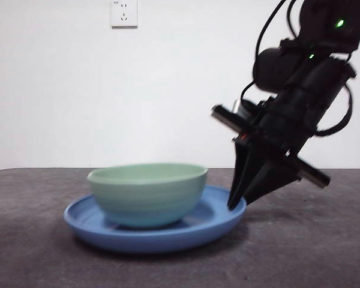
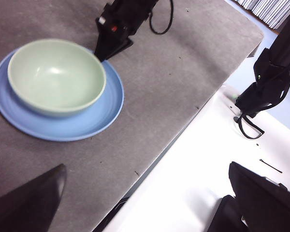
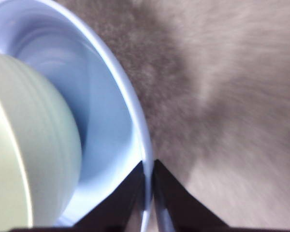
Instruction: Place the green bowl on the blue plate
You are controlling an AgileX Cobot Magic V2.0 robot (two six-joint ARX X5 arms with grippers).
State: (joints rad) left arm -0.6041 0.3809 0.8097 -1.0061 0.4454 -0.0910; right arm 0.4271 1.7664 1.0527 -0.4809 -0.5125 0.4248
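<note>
Green bowl [image 1: 147, 193] sits on blue plate [image 1: 219, 223]; right end effector [image 3: 149, 169] pinches plate rim.

A table [image 1: 324, 252] covered in grey, carpet-like cloth carries everything; in the left wrist view its cloth top ends at a straight edge with a white surface [image 2: 193, 193] beyond it. The blue plate [image 1: 108, 231] sits tilted on the cloth, its right side held slightly up by the right gripper, casting a soft shadow around its base. Seen from the left wrist camera, the plate sits well in from that cloth edge, with bare grey cloth on all sides of it.
</note>
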